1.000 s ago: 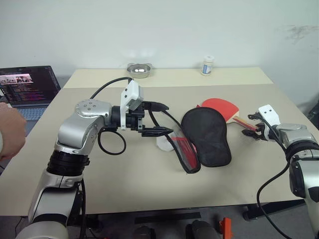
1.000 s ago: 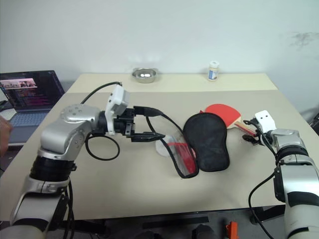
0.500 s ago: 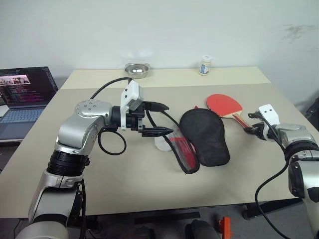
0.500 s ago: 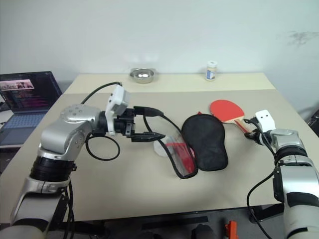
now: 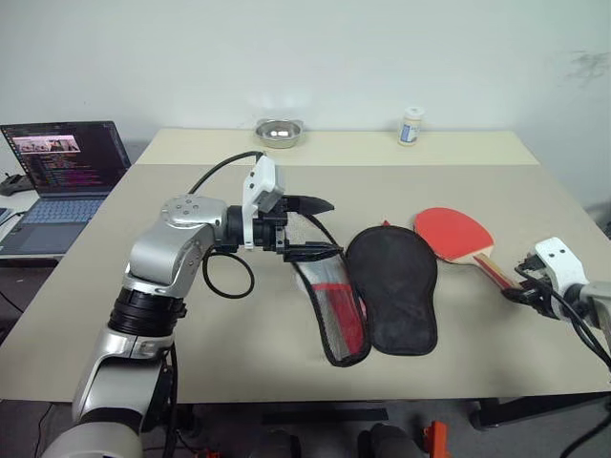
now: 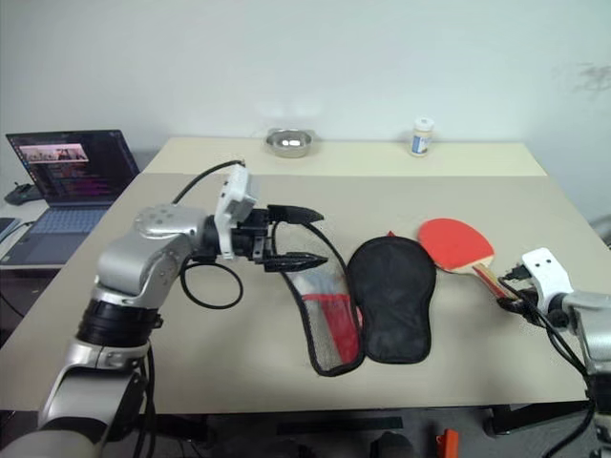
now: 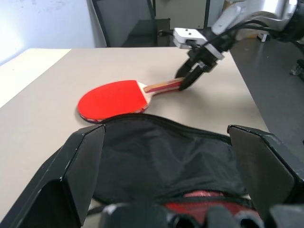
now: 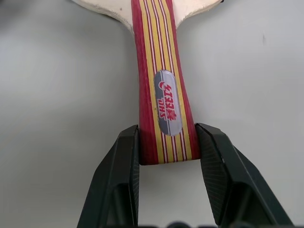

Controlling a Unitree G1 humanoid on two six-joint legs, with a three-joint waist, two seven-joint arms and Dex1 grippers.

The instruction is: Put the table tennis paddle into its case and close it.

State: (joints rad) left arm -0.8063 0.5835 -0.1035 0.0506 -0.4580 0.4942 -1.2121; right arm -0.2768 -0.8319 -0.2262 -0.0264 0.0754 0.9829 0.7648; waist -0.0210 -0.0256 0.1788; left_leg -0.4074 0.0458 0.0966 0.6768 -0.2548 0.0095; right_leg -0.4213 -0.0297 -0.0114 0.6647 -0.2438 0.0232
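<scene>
Paddle (image 6: 455, 242) flat on table (image 6: 191, 315), beside open case (image 6: 368, 300).

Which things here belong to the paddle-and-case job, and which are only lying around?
Belong to the job:
- table tennis paddle, handle between right gripper fingers
- case, lying open at left gripper

Lying around:
- metal bowl
- small jar
- laptop

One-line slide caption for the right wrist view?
Right gripper jaws clamp the end of the red-and-yellow striped wooden paddle handle over the grey table.

Laptop (image 5: 65, 172), steel bowl (image 5: 279, 132) — perhaps a pill bottle (image 5: 410, 126).
</scene>
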